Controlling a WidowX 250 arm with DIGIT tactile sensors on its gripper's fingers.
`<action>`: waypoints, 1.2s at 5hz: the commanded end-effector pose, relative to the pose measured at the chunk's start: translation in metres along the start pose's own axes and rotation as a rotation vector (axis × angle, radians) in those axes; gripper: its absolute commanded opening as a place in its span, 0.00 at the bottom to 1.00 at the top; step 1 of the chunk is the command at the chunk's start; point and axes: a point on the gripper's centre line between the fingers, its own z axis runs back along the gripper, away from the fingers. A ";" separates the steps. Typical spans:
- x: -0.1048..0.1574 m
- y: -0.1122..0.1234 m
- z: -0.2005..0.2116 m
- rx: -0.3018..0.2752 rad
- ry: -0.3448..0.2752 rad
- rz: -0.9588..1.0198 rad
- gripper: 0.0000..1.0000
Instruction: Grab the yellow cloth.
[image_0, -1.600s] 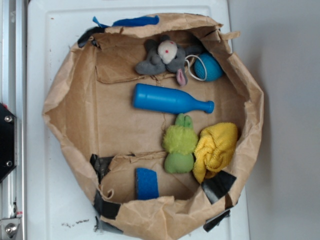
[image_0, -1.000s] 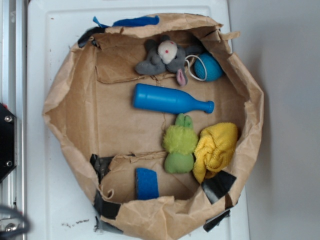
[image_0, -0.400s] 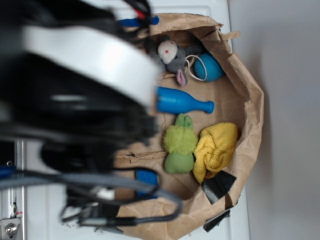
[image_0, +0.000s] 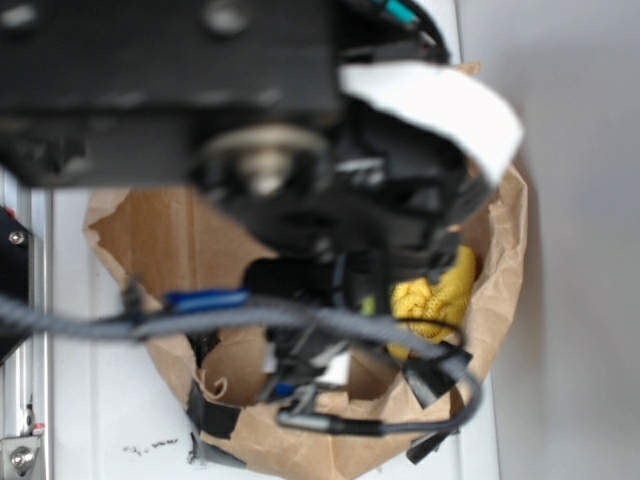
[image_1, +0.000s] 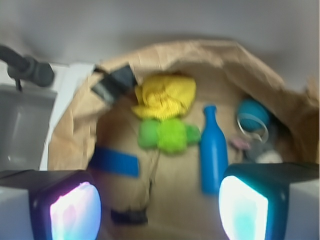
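The yellow cloth (image_1: 165, 96) lies bunched at the far side of the brown paper bag's floor in the wrist view, just beyond a lime-green plush toy (image_1: 167, 135). In the exterior view only part of the yellow cloth (image_0: 437, 296) shows under the blurred black arm. My gripper (image_1: 159, 209) is open, its two glowing pads wide apart with nothing between them, high above the bag floor and short of the cloth.
A blue bottle (image_1: 213, 150) lies right of the plush. A teal ball (image_1: 253, 114) and a grey plush (image_1: 263, 152) sit at the far right. A blue strip (image_1: 115, 161) lies on the left. The torn paper bag wall (image_0: 505, 270) rings everything.
The arm swept in from the left across the exterior view and now covers most of the bag, hiding the bottle, the plush toys and part of the yellow cloth.
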 end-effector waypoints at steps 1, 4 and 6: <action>0.009 -0.001 -0.003 -0.041 -0.101 -0.033 1.00; 0.009 -0.001 -0.003 -0.041 -0.101 -0.033 1.00; -0.005 0.016 -0.045 -0.004 -0.031 -0.165 1.00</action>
